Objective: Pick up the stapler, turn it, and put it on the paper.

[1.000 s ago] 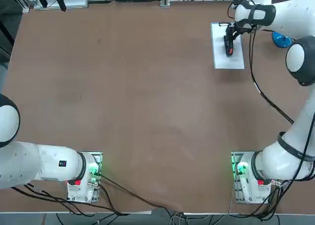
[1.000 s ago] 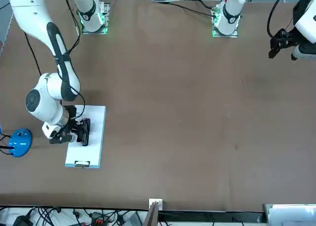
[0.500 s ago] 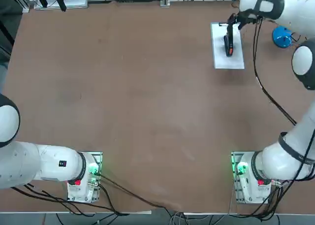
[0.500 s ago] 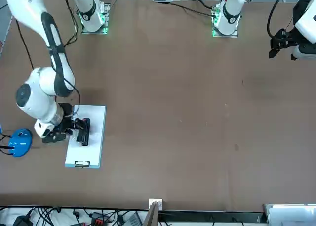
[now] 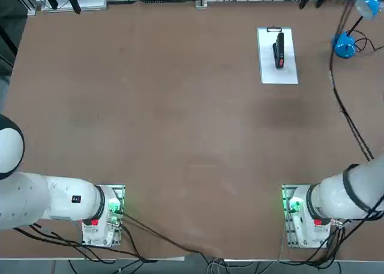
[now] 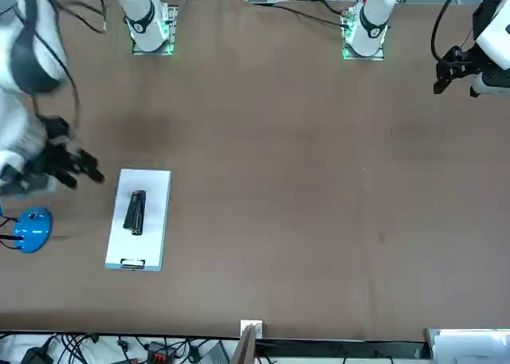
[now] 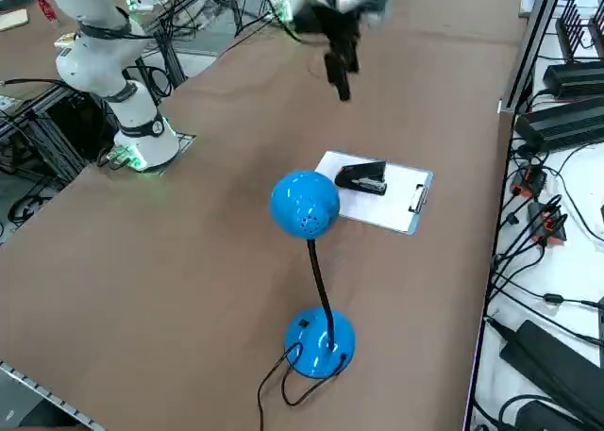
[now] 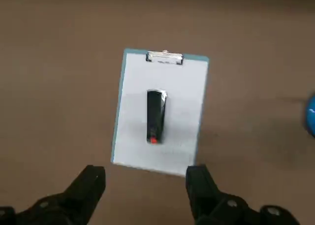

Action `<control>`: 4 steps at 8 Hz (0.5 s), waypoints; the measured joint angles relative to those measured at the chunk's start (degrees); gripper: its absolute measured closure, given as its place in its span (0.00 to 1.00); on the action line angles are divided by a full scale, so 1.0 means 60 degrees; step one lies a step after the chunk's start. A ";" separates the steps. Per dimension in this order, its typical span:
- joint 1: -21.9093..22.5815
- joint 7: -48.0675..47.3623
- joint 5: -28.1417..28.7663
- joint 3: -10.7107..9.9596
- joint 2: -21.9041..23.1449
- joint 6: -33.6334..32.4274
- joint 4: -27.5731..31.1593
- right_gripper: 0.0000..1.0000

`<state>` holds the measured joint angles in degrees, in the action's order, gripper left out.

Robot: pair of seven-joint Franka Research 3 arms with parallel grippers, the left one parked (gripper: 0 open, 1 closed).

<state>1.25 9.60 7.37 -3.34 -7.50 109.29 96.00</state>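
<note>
The black stapler (image 8: 156, 117) with its red mark lies lengthwise on the white paper (image 8: 184, 87), free of any grip. The paper's metal clip (image 8: 165, 57) is at the short edge away from the red mark. From overhead the stapler (image 5: 279, 49) sits on the paper (image 5: 288, 70) at the table's far right. My right gripper (image 8: 145, 185) hangs high above them, open, with nothing between its fingers. Seen from the front, the gripper (image 6: 78, 169) is off to the lamp side of the paper (image 6: 155, 197). In the side view it (image 7: 342, 80) is well above the stapler (image 7: 361, 178).
A blue desk lamp (image 5: 345, 45) stands just right of the paper, its head (image 7: 305, 205) raised on a thin stalk close to the sheet. Cables run along the table's far edge (image 5: 240, 1). Bare brown tabletop (image 5: 180, 118) spreads to the left.
My right gripper opened, let go of the stapler and rose away from the paper toward the far right. The stapler stays where it was set on the sheet.
</note>
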 joint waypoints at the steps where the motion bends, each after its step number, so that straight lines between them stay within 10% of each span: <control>1: -0.0045 -0.0032 -0.0317 -0.0101 0.0469 -0.0598 -0.0032 0.00; 4: -0.0057 -0.0836 -0.0964 -0.0072 0.1350 -0.2125 -0.0170 0.00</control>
<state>0.91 4.59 1.59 -3.77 0.60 96.54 94.98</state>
